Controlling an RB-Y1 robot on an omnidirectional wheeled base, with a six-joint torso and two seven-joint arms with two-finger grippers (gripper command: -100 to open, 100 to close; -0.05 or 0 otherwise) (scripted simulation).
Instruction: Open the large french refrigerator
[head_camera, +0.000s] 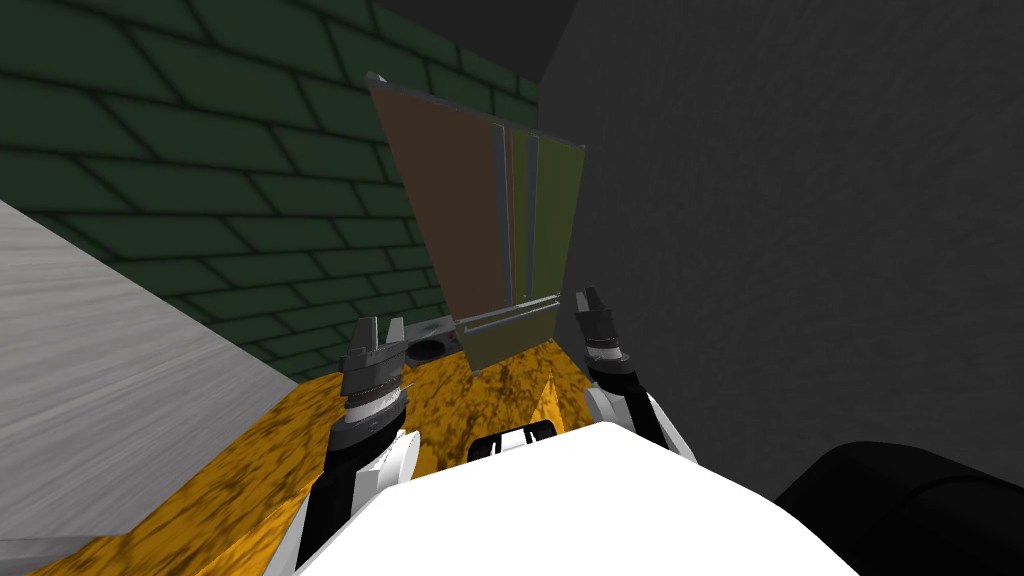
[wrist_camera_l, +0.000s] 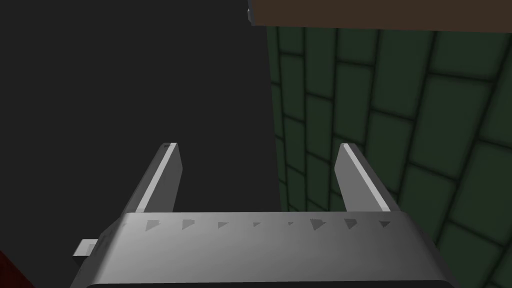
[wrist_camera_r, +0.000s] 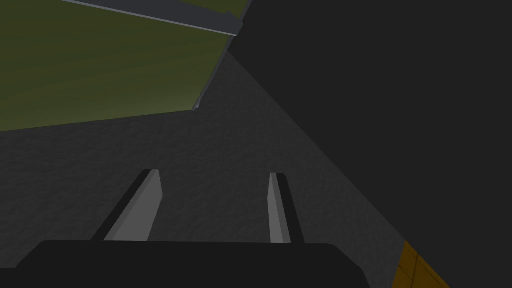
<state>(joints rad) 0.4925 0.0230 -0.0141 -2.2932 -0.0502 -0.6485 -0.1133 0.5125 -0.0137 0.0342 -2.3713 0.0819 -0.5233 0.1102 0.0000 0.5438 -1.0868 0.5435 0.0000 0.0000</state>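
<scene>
Refrigerator (head_camera: 480, 230) stands ahead of me, beyond both pincers, and neither one touches it. My left pincer (head_camera: 383, 332) is held up in front of me, to the left of its lower drawer. The two blades are spread wide and there is nothing between them. Along those fingers (wrist_camera_l: 162, 175) I look at a dark grey surface and a green brick wall (wrist_camera_l: 400, 125), with a brown door edge (wrist_camera_l: 380, 12) past the tips. My right pincer (head_camera: 590, 300) is up on the other side, near the drawer's right corner but apart from it. Its fingers (wrist_camera_r: 147, 205) are also parted and empty. Past them lies an olive panel (wrist_camera_r: 100, 65) crossed by a grey bar (wrist_camera_r: 165, 12), then a dark grey wall (wrist_camera_r: 350, 100).

In the head view the left door (head_camera: 450, 210) is brown and the right door (head_camera: 555, 215) is olive. Grey upright handles (head_camera: 500, 210) run where the two doors meet. Narrow strips of colour show at that seam, and I cannot tell whether a door is slightly ajar. Below the doors, the olive drawer (head_camera: 510, 345) carries a horizontal handle (head_camera: 505, 318). A dark round thing (head_camera: 428, 350) sits on the mottled orange floor (head_camera: 250, 470) just left of the drawer. A pale grey slab (head_camera: 90, 380) lies well off to my left, and a black rounded shape (head_camera: 900, 510) is low at my right.
</scene>
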